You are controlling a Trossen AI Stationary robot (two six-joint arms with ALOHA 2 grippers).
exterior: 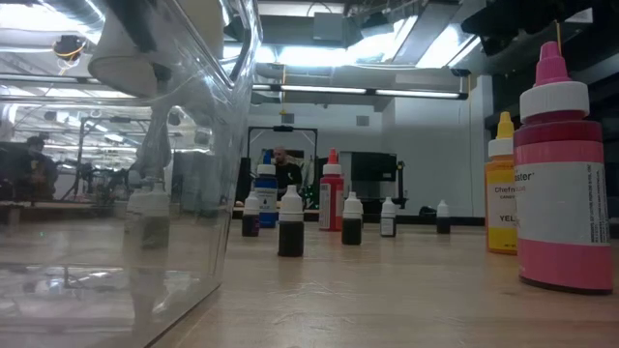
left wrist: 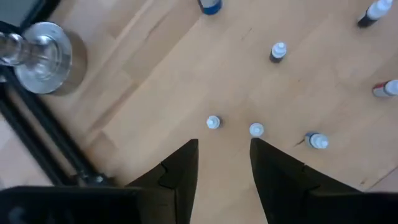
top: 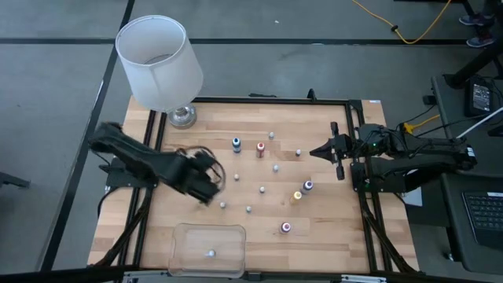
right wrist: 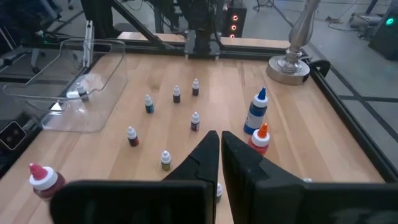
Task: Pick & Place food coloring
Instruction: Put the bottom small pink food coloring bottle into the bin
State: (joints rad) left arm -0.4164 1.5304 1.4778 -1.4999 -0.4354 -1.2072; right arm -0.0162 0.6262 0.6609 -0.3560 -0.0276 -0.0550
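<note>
The wooden counter (top: 330,236) carried a scatter of food coloring bottles (top: 262,189) across its middle, all standing upright and apart from one another. Among the larger ones, a blue bottle (top: 236,145) and a red bottle (top: 260,148) stood side by side toward the far centre, a yellow bottle (top: 297,196) and a purple-capped bottle (top: 307,186) stood just beside each other right of centre, and a pink bottle (top: 285,228) stood alone nearer the near edge. Several tiny pale-topped bottles lay spread between them.

A clear plastic container (top: 209,250) sat at the near edge, left of centre, with one small bottle (top: 211,254) already inside it. A lamp (top: 161,67) with a white shade stood at the far left corner on a metal base.

The left gripper (top: 211,179) hovered over the left part of the counter, its fingers partly parted and holding nothing; in the left wrist view two tiny bottles (left wrist: 213,122) showed on the wood just beyond its fingertips, not touched. The right gripper (top: 316,151) was at the right side of the counter, pointing toward the centre, its fingers closed together and empty, clear of the nearest bottles.

In the low view, a person (exterior: 280,166) was visible in the room beyond the counter.
</note>
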